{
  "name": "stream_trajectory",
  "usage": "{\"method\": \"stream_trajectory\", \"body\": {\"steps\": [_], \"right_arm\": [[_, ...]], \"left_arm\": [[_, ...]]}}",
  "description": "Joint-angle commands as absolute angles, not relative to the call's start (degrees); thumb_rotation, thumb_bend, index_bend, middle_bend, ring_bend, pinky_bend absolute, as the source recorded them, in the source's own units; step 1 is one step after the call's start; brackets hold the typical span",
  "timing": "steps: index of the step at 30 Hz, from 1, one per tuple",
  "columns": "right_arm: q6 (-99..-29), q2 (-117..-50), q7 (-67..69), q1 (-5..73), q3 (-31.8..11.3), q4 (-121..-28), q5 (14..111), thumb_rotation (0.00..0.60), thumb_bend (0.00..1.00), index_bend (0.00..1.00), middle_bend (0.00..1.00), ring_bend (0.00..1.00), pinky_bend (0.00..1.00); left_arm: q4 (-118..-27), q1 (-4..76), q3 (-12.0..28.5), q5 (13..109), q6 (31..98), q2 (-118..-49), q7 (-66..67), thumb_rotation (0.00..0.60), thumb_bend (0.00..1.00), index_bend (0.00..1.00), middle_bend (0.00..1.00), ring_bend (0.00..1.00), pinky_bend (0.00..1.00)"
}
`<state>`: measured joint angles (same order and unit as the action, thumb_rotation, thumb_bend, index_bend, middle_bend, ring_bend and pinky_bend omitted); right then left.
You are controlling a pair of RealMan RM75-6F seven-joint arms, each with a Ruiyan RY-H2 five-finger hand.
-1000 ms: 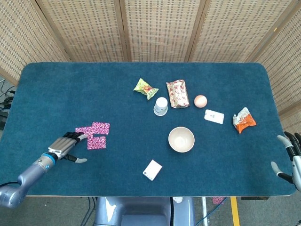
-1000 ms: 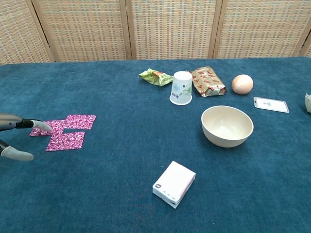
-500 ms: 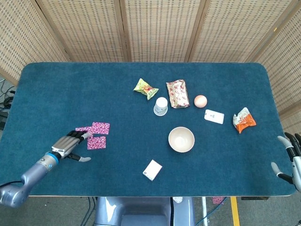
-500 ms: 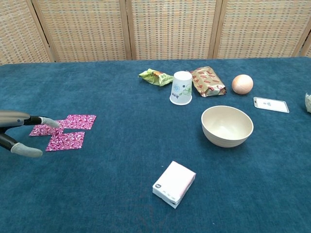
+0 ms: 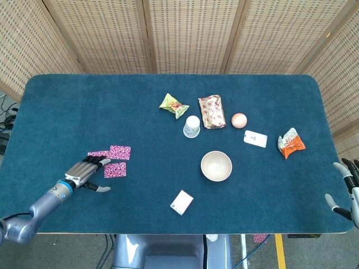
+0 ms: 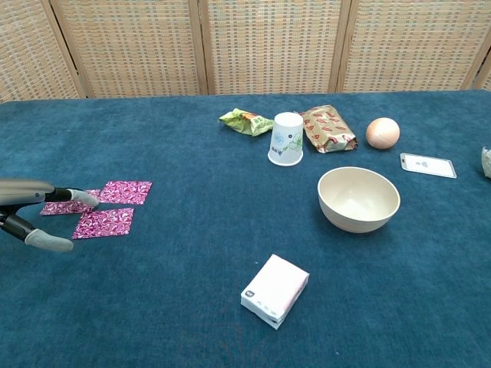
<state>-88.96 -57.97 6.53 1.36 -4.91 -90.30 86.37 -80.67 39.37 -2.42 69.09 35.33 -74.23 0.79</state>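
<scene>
My left hand (image 5: 85, 174) (image 6: 34, 215) lies low over the blue table at the front left, fingers stretched out and apart, holding nothing. Its fingertips reach the pink patterned squares (image 5: 115, 161) (image 6: 103, 207), covering part of the leftmost one. My right hand (image 5: 346, 188) shows only at the right edge of the head view, beyond the table's corner, fingers spread and empty. It is out of the chest view.
A cream bowl (image 5: 216, 166) (image 6: 358, 198) sits mid-table, a small white box (image 5: 182, 202) (image 6: 275, 290) in front of it. Behind stand an upturned paper cup (image 5: 192, 126), a green snack bag (image 5: 174, 105), a brown packet (image 5: 212, 111), an egg (image 5: 239, 120), a white card (image 5: 255, 138) and an orange wrapper (image 5: 291, 143).
My left hand has slid a little forward and to the right, onto the pink squares. The right hand has barely moved.
</scene>
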Motion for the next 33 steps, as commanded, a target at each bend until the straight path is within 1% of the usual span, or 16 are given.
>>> {"method": "stream_trajectory", "body": {"steps": [1, 4, 9, 13, 17, 20, 21, 22, 24, 26, 33], "right_arm": [[-88.9, -58.1, 6.5, 1.4, -4.9, -90.2, 86.4, 0.6, 0.34, 0.16, 0.12, 0.0, 0.0], [-89.0, -58.1, 6.7, 1.4, -5.0, -90.2, 86.4, 0.6, 0.34, 0.16, 0.12, 0.0, 0.0], [-88.9, -58.1, 6.5, 1.4, -4.9, -90.3, 86.5, 0.6, 0.34, 0.16, 0.12, 0.0, 0.0], [-89.1, -57.9, 6.4, 1.4, -4.9, -90.5, 86.6, 0.6, 0.34, 0.16, 0.12, 0.0, 0.0], [-89.1, -57.9, 6.3, 1.4, -5.0, -90.5, 86.6, 0.6, 0.34, 0.16, 0.12, 0.0, 0.0], [-89.0, -58.1, 6.2, 1.5, -4.9, -90.5, 86.6, 0.6, 0.34, 0.16, 0.12, 0.0, 0.0], [-89.1, -58.1, 6.3, 1.5, -4.9, -90.5, 86.6, 0.6, 0.34, 0.16, 0.12, 0.0, 0.0], [-89.2, -58.0, 6.3, 1.4, -5.0, -90.5, 86.7, 0.6, 0.34, 0.16, 0.12, 0.0, 0.0], [-89.3, -57.9, 6.3, 1.3, -4.9, -90.7, 86.7, 0.6, 0.34, 0.16, 0.12, 0.0, 0.0], [-89.3, -57.9, 6.3, 1.3, -4.9, -90.7, 86.7, 0.6, 0.34, 0.16, 0.12, 0.0, 0.0], [-89.5, -57.9, 6.6, 1.2, -4.9, -90.5, 86.6, 0.6, 0.34, 0.16, 0.12, 0.0, 0.0]], "left_arm": [[-81.1, 38.9, -2.8, 69.0, 35.5, -73.5, 1.0, 0.209, 0.01, 0.05, 0.0, 0.0, 0.0], [-81.9, 38.2, -3.2, 69.1, 36.2, -72.3, 0.9, 0.21, 0.01, 0.05, 0.0, 0.0, 0.0], [-83.2, 36.8, -2.4, 69.9, 39.8, -70.6, 0.1, 0.213, 0.01, 0.05, 0.0, 0.0, 0.0], [-83.8, 36.6, -1.8, 70.1, 42.3, -69.7, 3.0, 0.229, 0.02, 0.05, 0.0, 0.0, 0.0], [-84.6, 36.9, -0.8, 69.6, 45.2, -69.2, 7.9, 0.305, 0.04, 0.06, 0.0, 0.0, 0.0], [-84.5, 37.7, 0.3, 68.9, 47.1, -69.4, 12.9, 0.38, 0.07, 0.09, 0.01, 0.0, 0.0], [-84.1, 38.2, 0.7, 68.6, 47.5, -69.8, 14.8, 0.407, 0.08, 0.12, 0.02, 0.0, 0.0], [-83.8, 38.5, 1.0, 68.2, 47.8, -70.1, 16.2, 0.423, 0.09, 0.13, 0.04, 0.0, 0.0], [-83.2, 39.1, 1.5, 67.5, 48.2, -70.8, 18.5, 0.456, 0.13, 0.17, 0.09, 0.02, 0.0], [-82.6, 39.8, 2.0, 66.7, 48.1, -71.5, 20.5, 0.462, 0.16, 0.2, 0.11, 0.03, 0.0], [-79.6, 42.8, 3.2, 63.1, 45.9, -74.3, 25.7, 0.463, 0.24, 0.23, 0.12, 0.04, 0.0]]}}
